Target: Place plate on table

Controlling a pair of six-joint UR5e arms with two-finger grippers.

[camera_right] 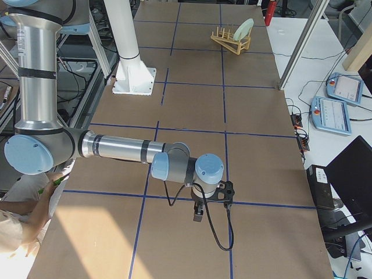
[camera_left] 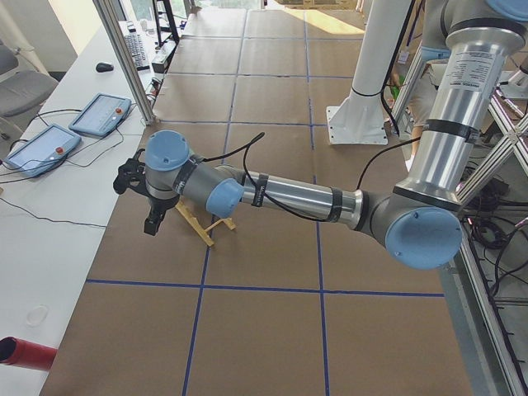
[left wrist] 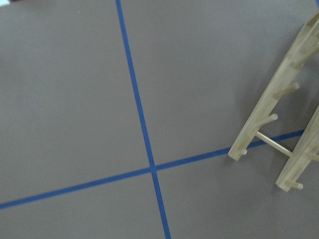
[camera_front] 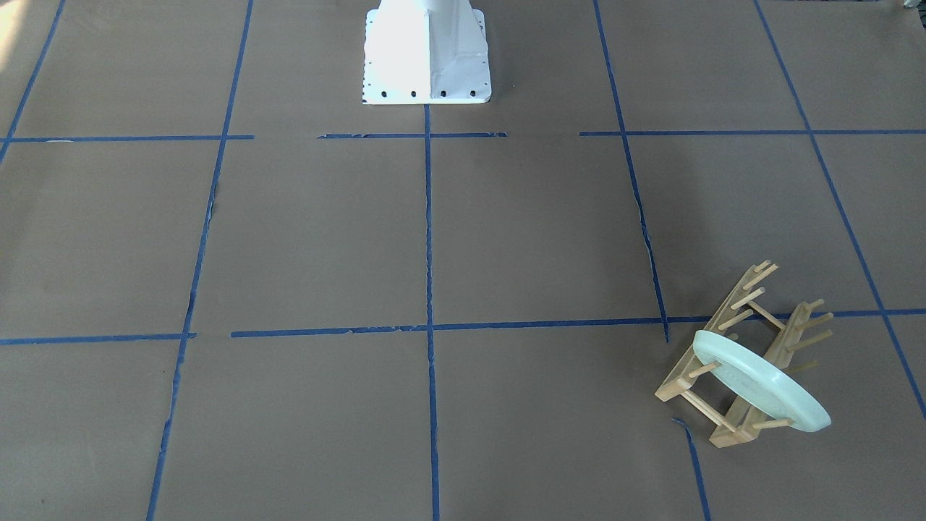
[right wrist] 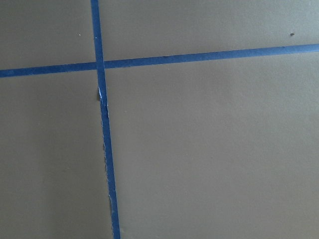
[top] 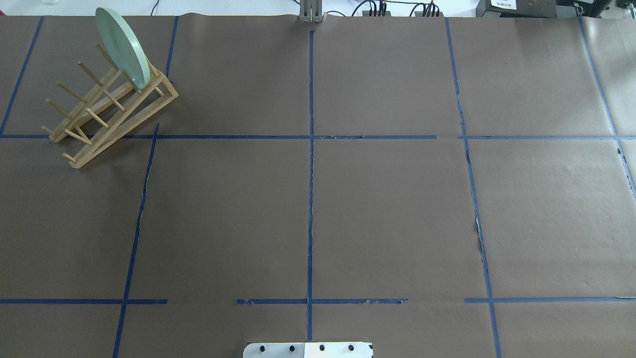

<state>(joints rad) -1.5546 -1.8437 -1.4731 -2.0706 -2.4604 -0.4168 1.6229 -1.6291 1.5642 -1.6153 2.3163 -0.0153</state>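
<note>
Brown-paper table (top: 387, 209) lacks the plate (top: 121, 47), which leans in the wooden peg rack (top: 99, 119) near the left gripper (camera_left: 153, 224), far from the right gripper (camera_right: 198, 214); grasping and placing are both left to do; both grippers are spread.

Overhead and front cameras face each other, sharing the rack (camera_front: 712, 327); 2 wrist cameras sit near the table (right wrist: 199, 149).

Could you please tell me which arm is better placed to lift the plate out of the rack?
Left. The left gripper hangs near the wooden rack holding the plate; its wrist camera sees the rack. The right gripper is at the opposite end of the table.
</note>
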